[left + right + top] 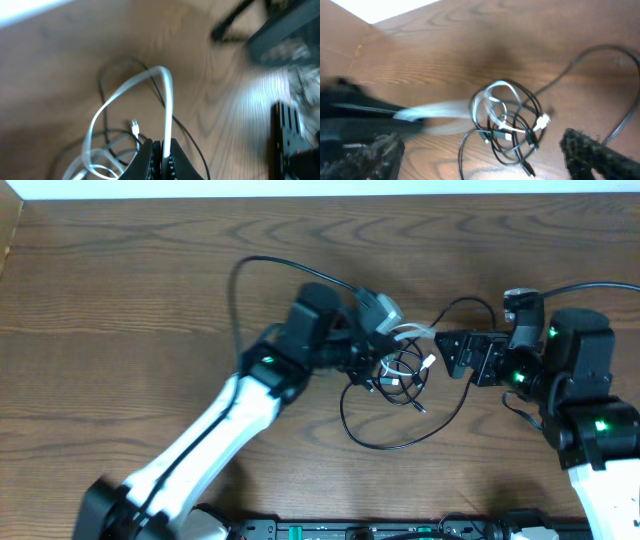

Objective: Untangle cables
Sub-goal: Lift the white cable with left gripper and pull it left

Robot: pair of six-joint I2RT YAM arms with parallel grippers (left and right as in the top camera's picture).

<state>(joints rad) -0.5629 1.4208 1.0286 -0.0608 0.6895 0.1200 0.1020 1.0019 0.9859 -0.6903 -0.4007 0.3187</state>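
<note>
The left gripper [161, 150] pinches the white cable [167, 92] in the middle. The right gripper [450, 356] is spread wide, just right of the black cable [538, 104] on the counter [150, 280].

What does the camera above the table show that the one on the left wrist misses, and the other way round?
Only the overhead view shows the whole tangle, the wide loop of the black cable trailing off it, and the right gripper beside it. Only the left wrist view shows, up close, the left gripper pinched shut on a loop of the white cable. Both show the two cables and the wooden table.
</note>
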